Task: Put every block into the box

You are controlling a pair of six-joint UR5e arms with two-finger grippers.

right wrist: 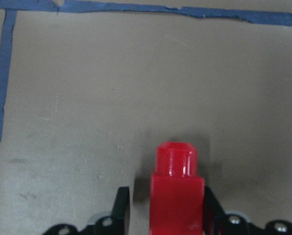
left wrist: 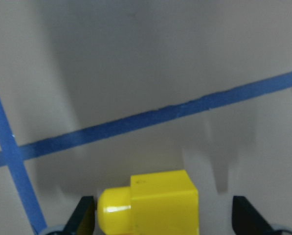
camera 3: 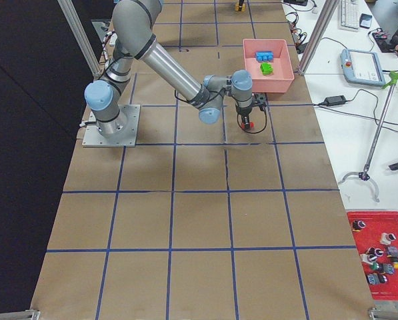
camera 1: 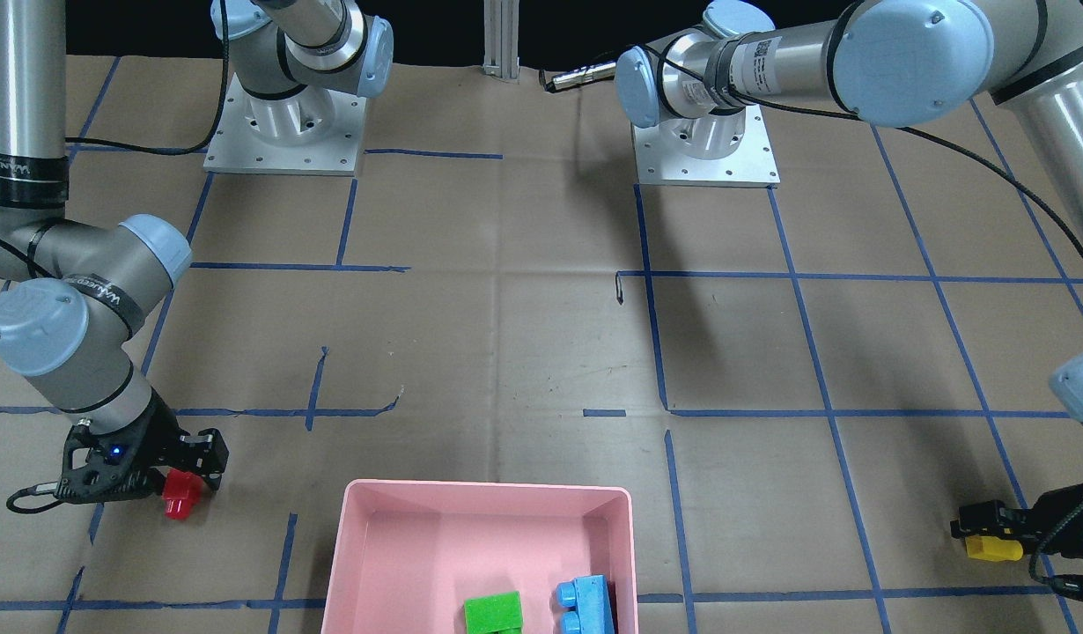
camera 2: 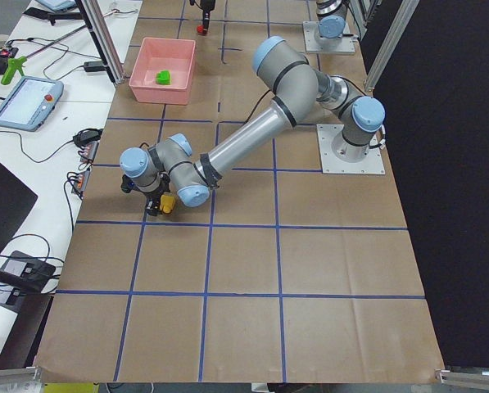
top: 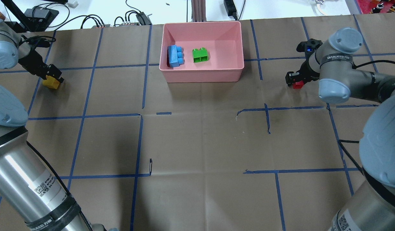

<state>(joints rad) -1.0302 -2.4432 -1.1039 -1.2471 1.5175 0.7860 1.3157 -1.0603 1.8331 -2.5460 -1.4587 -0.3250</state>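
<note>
The pink box (camera 1: 489,487) (top: 204,75) holds the green block (camera 1: 494,612) (top: 200,55) and the light-blue block (camera 1: 585,605) (top: 175,56). The yellow block (camera 1: 992,548) (top: 51,83) lies on the paper far to the box's left in the overhead view. My left gripper (top: 51,78) (left wrist: 163,218) is low over it, jaws open on either side of the yellow block (left wrist: 150,203) with gaps showing. The red block (camera 1: 180,493) (top: 297,84) lies on the paper right of the box. My right gripper (top: 295,80) (right wrist: 165,213) straddles the red block (right wrist: 177,191), open, with a gap on one side.
Brown paper with blue tape lines covers the table (top: 197,138). The two arm bases (camera 1: 286,123) (camera 1: 704,141) stand at the robot side. Cables and devices (top: 133,16) lie beyond the far edge behind the box.
</note>
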